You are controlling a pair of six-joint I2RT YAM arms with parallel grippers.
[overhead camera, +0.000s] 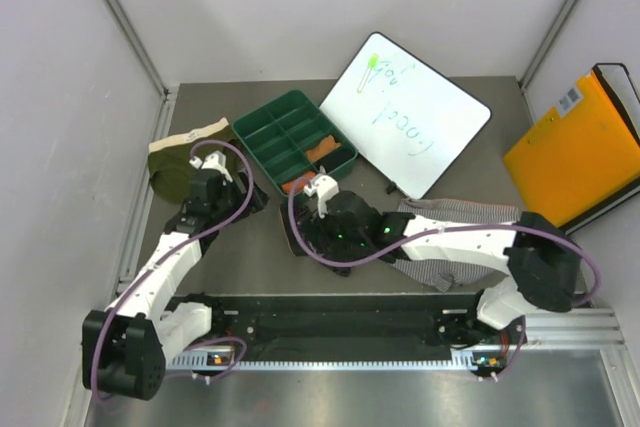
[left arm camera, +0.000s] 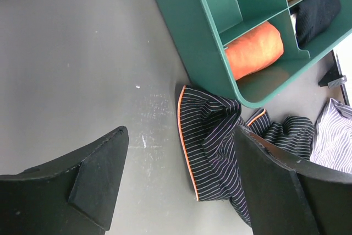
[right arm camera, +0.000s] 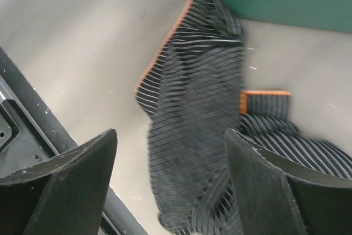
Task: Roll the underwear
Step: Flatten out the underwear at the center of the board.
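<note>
A black brief with thin white stripes and orange trim (left arm camera: 212,147) lies crumpled on the grey table beside the green tray's corner. It also shows in the right wrist view (right arm camera: 198,125), blurred, and in the top view (overhead camera: 297,237). My left gripper (left arm camera: 181,185) is open and empty, its right finger (left arm camera: 280,191) over the brief's edge. In the top view the left gripper (overhead camera: 253,197) sits left of the brief. My right gripper (right arm camera: 170,180) is open, straddling the brief just above it (overhead camera: 312,239). An olive brief with cream waistband (overhead camera: 178,162) lies at far left. A grey-white striped brief (overhead camera: 440,269) lies under the right arm.
The green divided tray (overhead camera: 262,125) stands behind the brief and holds orange rolls (left arm camera: 254,50) and a black roll (left arm camera: 313,15). A whiteboard (overhead camera: 410,112) lies to its right. An orange folder (overhead camera: 578,147) leans at far right. A metal rail (overhead camera: 340,322) runs along the near edge.
</note>
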